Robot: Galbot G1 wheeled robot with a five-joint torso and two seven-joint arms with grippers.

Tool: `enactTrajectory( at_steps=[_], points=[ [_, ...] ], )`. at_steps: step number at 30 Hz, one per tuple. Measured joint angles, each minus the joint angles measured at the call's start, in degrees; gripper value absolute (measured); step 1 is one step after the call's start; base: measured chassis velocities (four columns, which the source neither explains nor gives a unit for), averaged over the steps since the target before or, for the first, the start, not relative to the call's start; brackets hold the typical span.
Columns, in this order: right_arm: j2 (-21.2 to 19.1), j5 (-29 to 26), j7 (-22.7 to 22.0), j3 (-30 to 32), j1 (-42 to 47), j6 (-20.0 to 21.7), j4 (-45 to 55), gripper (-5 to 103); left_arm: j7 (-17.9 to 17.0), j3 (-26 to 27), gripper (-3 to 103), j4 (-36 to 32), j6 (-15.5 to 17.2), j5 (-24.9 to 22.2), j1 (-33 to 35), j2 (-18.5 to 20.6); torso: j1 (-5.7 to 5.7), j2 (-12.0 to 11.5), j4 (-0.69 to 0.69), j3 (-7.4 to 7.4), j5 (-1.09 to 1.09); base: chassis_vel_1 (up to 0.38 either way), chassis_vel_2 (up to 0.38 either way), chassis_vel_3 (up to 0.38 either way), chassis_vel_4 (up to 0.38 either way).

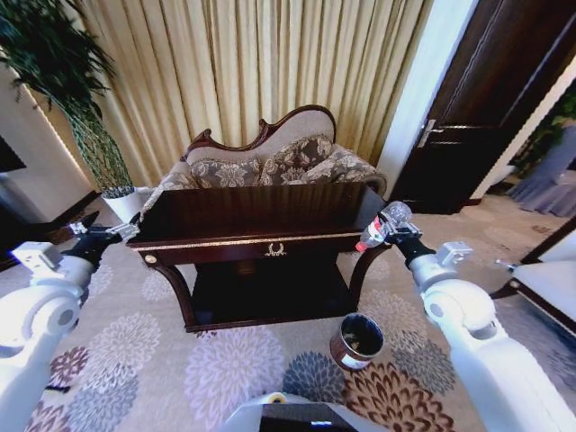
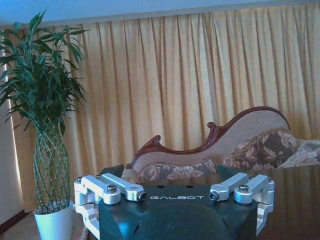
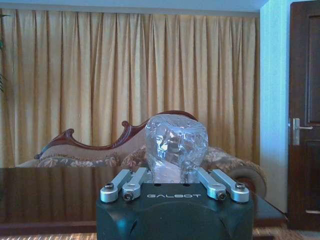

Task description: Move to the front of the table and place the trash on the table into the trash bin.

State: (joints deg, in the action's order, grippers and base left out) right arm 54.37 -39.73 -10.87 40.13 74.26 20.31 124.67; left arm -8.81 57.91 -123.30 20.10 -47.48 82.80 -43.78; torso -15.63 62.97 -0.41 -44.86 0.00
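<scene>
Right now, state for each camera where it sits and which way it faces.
Head view: high on the robot, looking down at the table, trash bin, both arms.
Left wrist view: behind the left gripper, facing sofa, curtain and plant.
Right wrist view: behind the right gripper, which clamps a crumpled plastic bottle.
Both wrist views share sofa and curtain.

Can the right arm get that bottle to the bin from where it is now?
Probably yes. The right gripper holds a crushed clear bottle at the table's right end, and the trash bin stands open on the carpet below, nothing between.
</scene>
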Motion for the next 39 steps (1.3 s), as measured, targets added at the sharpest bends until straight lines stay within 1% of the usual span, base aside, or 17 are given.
enactTrajectory(
  at_steps=[4,9,11,12,14,15,18,22,25,30,33,34,35,36,37,38,39],
  points=[
    [1.2,1.1,0.1,-1.1,0.6,-0.6,-1.7,28,0.2,-0.7,100,-0.1,0.0,0.6,0.0,-0.4,0.01,0.0,0.01,0.01,-0.01,0.162,-0.148,-0.148,0.165],
    [4.4,5.4,1.9,-3.3,2.2,-2.2,-9.0,28,0.2,-1.8,100,-0.6,-0.1,1.3,-0.1,-1.3,0.02,0.0,0.01,0.0,0.0,0.03,-0.027,-0.027,0.024],
    [5.8,8.5,3.1,-4.2,2.1,-4.3,-15.2,28,0.2,-2.1,100,-0.9,-0.2,1.4,0.0,-1.5,-0.05,0.0,0.0,-0.04,0.0,0.0,0.0,0.0,0.0],
    [5.8,8.5,3.1,-4.2,2.1,-4.3,-15.2,28,0.2,-2.1,100,-0.9,-0.2,1.4,0.0,-1.5,-0.05,0.0,0.0,-0.04,0.0,0.0,0.0,0.0,0.0],
    [7.2,11.4,4.1,-5.0,1.1,-6.7,-23.2,28,0.2,-2.2,100,-1.2,-0.2,1.6,0.2,-1.8,-0.06,0.0,-0.01,-0.04,0.01,0.0,0.0,0.0,0.0],
    [7.2,11.4,4.1,-5.0,1.1,-6.7,-23.2,28,0.2,-2.2,100,-1.2,-0.2,1.6,0.2,-1.8,-0.06,0.0,-0.01,-0.04,0.01,0.0,0.0,0.0,0.0],
    [9.6,13.4,4.4,-5.7,-1.6,-9.3,-34.1,28,0.3,-2.4,100,-1.8,-0.3,2.0,0.7,-2.2,-0.04,0.0,0.0,-0.02,0.02,0.0,0.0,0.0,0.0],
    [10.8,14.7,4.4,-6.2,-3.7,-11.4,-40.2,28,0.2,-2.9,100,-2.1,-0.4,2.4,0.8,-2.4,-0.01,0.0,0.01,-0.01,0.0,0.0,0.0,0.0,0.0],
    [12.5,16.9,3.9,-7.2,-7.6,-16.2,-48.8,28,0.0,-3.8,100,-2.6,-0.6,2.7,0.8,-2.6,-0.01,0.0,0.02,-0.01,-0.01,0.0,0.0,0.0,0.0],
    [13.5,17.3,2.3,-8.2,-9.7,-19.6,-52.2,25,-0.2,-4.3,100,-3.1,-0.9,2.8,0.8,-2.6,-0.03,0.0,0.01,-0.02,0.0,0.0,0.0,0.0,0.0],
    [13.8,17.2,1.8,-8.7,-10.0,-20.6,-52.0,33,-0.3,-4.3,100,-3.6,-0.9,2.6,0.9,-2.6,-0.02,0.0,0.01,-0.02,0.0,0.0,0.0,0.0,0.0],
    [13.8,17.2,1.8,-8.7,-10.0,-20.6,-52.0,33,-0.3,-4.3,100,-3.6,-0.9,2.6,0.9,-2.6,-0.02,0.0,0.01,-0.02,0.0,0.0,0.0,0.0,0.0],
    [13.8,17.2,1.8,-8.8,-9.9,-20.6,-51.4,39,-0.3,-4.1,100,-3.9,-0.9,2.5,1.1,-2.6,-0.02,0.0,0.01,-0.01,-0.01,0.0,0.0,0.0,0.0],
    [13.8,17.2,1.8,-8.8,-9.9,-20.6,-51.4,39,-0.3,-4.1,100,-3.9,-0.9,2.5,1.1,-2.6,-0.02,0.0,0.01,-0.01,-0.01,0.0,0.0,0.0,0.0],
    [13.8,17.2,1.8,-8.8,-9.6,-20.6,-50.8,44,-0.3,-3.9,100,-4.1,-0.9,2.5,1.3,-2.7,-0.02,0.0,0.01,-0.01,-0.01,0.0,0.0,0.0,0.0],
    [13.8,17.2,1.8,-8.8,-9.0,-20.6,-50.1,55,-0.3,-3.6,100,-4.3,-0.9,2.4,1.5,-2.7,-0.02,0.0,0.01,-0.01,-0.01,0.0,0.0,0.0,0.0],
    [13.8,17.2,1.8,-8.8,-9.0,-20.6,-50.1,55,-0.3,-3.6,100,-4.3,-0.9,2.4,1.5,-2.7,-0.02,0.0,0.01,-0.01,-0.01,0.0,0.0,0.0,0.0]
  ],
)
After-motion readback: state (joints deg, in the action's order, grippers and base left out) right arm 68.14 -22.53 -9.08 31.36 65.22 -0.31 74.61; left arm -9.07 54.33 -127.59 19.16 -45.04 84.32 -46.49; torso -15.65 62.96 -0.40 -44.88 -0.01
